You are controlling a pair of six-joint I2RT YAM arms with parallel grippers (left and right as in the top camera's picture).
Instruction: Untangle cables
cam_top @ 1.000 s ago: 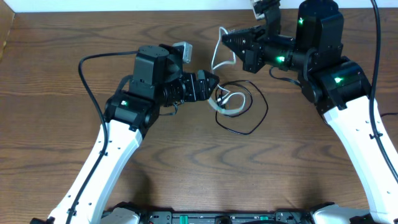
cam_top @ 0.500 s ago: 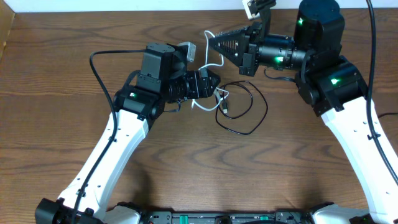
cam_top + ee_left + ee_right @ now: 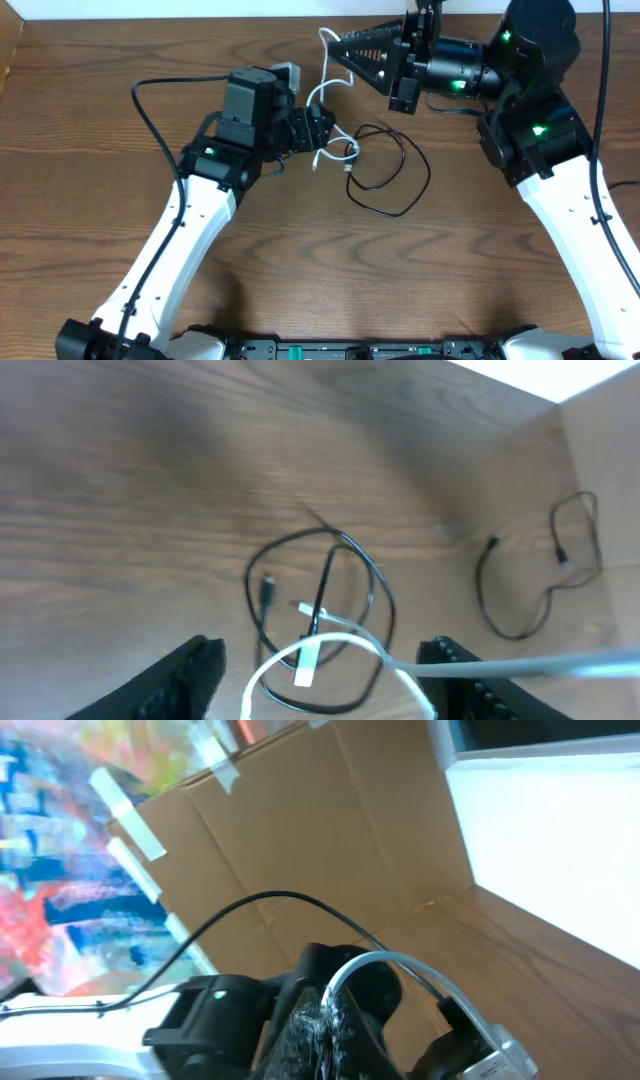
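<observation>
A thin white cable [image 3: 315,95] runs from my right gripper [image 3: 333,45], which is shut on its upper end near the table's far edge, down to its plug beside a black cable [image 3: 400,213] looped on the wood. The right wrist view shows the white cable [image 3: 385,960] arching out of the closed right gripper [image 3: 325,1020]. My left gripper [image 3: 330,135] hovers at the white cable's lower loop. In the left wrist view the left gripper [image 3: 325,680] is open with the white cable [image 3: 330,645] passing between its fingers, unclamped, above the black cable [image 3: 268,588].
A second thin black cable [image 3: 490,545] lies farther off, seen mostly in the left wrist view. Thick black robot wiring [image 3: 150,120] arcs beside the left arm. Cardboard walls [image 3: 330,840] stand beyond the table edge.
My right gripper has risen and shifted left toward the far edge, drawing the white cable up out of the black loop. The left gripper's jaws have narrowed a little around the white cable.
</observation>
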